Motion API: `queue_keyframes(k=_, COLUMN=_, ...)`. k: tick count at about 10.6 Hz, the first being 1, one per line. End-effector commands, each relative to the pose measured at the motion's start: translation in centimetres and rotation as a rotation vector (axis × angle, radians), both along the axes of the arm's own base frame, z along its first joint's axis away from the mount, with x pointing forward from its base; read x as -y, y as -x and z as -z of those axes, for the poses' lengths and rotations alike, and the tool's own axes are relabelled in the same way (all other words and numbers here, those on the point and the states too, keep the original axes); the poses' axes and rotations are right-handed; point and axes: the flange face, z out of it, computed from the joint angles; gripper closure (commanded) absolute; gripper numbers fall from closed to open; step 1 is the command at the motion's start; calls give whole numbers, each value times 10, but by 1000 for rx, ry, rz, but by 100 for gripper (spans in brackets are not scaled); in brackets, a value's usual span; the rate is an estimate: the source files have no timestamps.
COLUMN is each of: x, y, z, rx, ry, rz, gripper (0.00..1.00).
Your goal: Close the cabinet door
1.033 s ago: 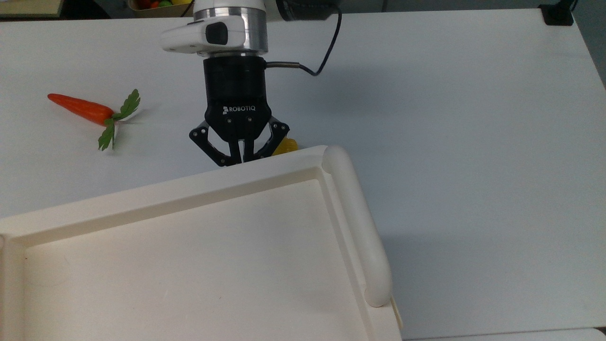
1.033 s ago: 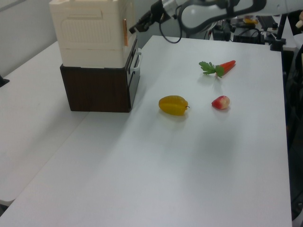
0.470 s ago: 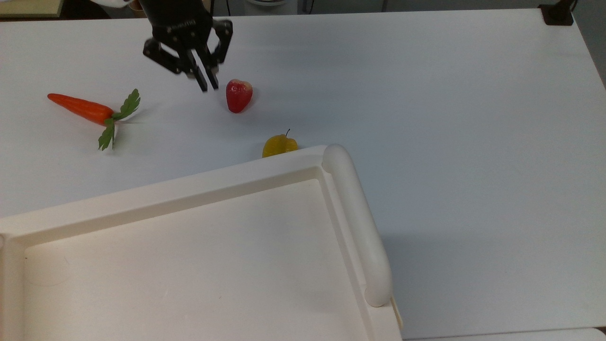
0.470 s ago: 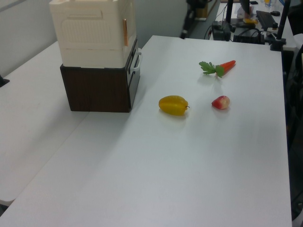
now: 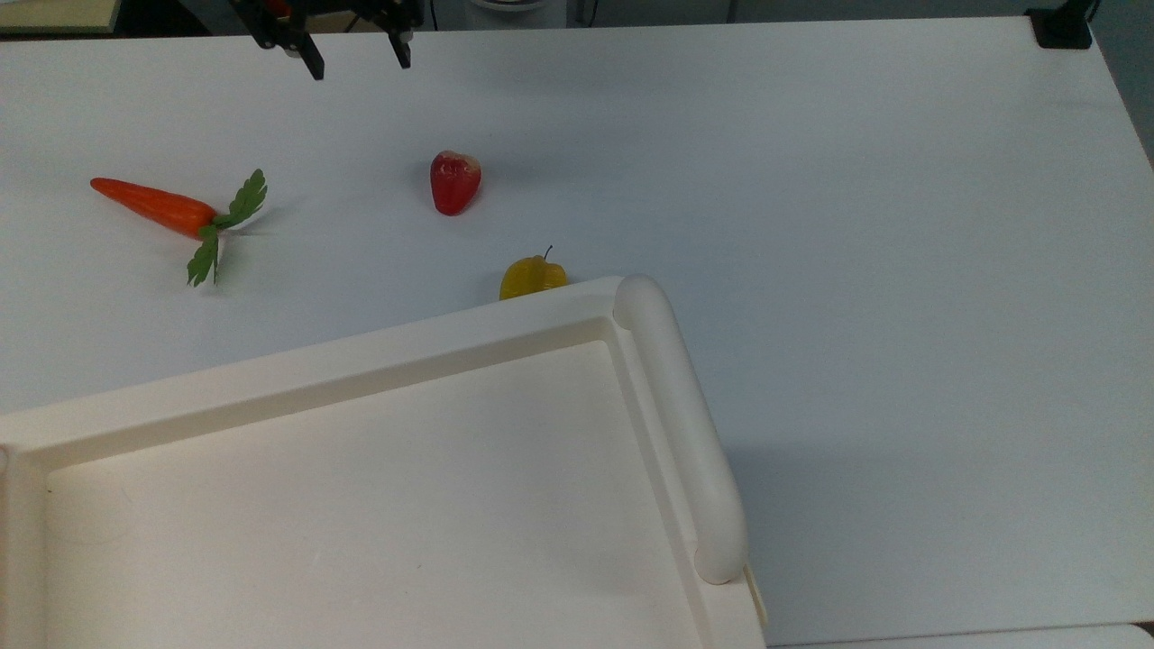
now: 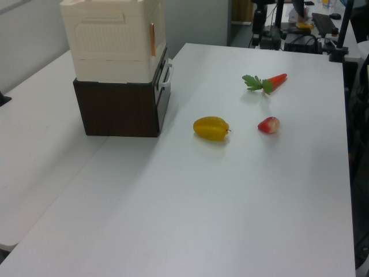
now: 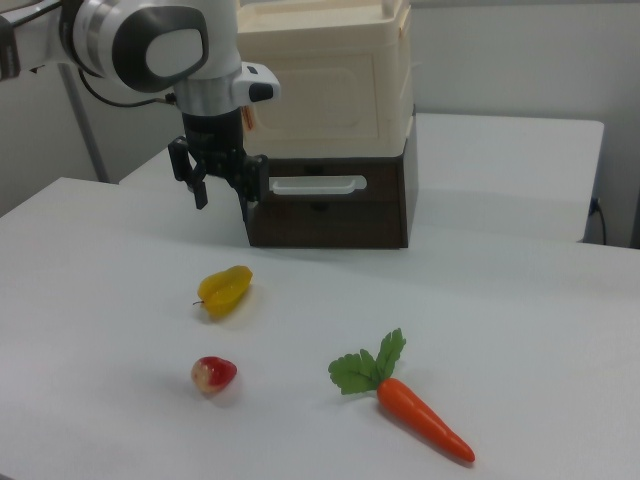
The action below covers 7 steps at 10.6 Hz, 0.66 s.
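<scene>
One panel matters to you: the cabinet door (image 7: 312, 92), the wide cream face on the front of the cabinet (image 7: 392, 60). It sits high up, above the dark brown base (image 7: 385, 215) with its white handle (image 7: 318, 184). In the right view it looks flush with the cabinet's front, its long axis running level from left to right. I judge it shut or very nearly so, though a thin gap at its edge would be hard to tell from here.

Your gripper (image 7: 222, 196) hangs with its fingers spread wide and nothing between them. In the right view it shows at the door's left lower corner, in front of the base. The top view puts it at the far edge of the table (image 5: 856, 225), well apart from the cabinet's recessed top (image 5: 361, 496) and rounded bar (image 5: 681, 424). So the door lies toward the near side from the fingers, and about level with their tips.

If a final push is wanted, you need to keep the fingers at door height and come in square to the panel's face.

Between gripper and cabinet lie the red fruit (image 5: 454, 182) and, just beside the cabinet, the yellow fruit (image 5: 533, 276). The carrot (image 5: 155, 206) is off to the top view's left. A low approach could knock the two fruits, so keep height.
</scene>
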Motion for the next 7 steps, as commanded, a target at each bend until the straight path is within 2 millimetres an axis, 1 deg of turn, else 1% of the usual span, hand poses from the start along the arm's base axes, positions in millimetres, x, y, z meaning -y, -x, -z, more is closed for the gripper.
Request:
queue_keyframes(k=1, x=5, y=28, z=-12, rx=-79, ry=145, rz=140, gripper=0)
queue_keyframes(k=2, x=2, y=26, z=-10, rx=-77, ry=155, rz=148, gripper=0)
queue_keyframes(k=5, x=5, y=27, z=-15, rx=-69, ry=154, rz=144, gripper=0)
queue_keyframes(k=7, x=3, y=26, z=-12, rx=-75, ry=151, rz=150, gripper=0)
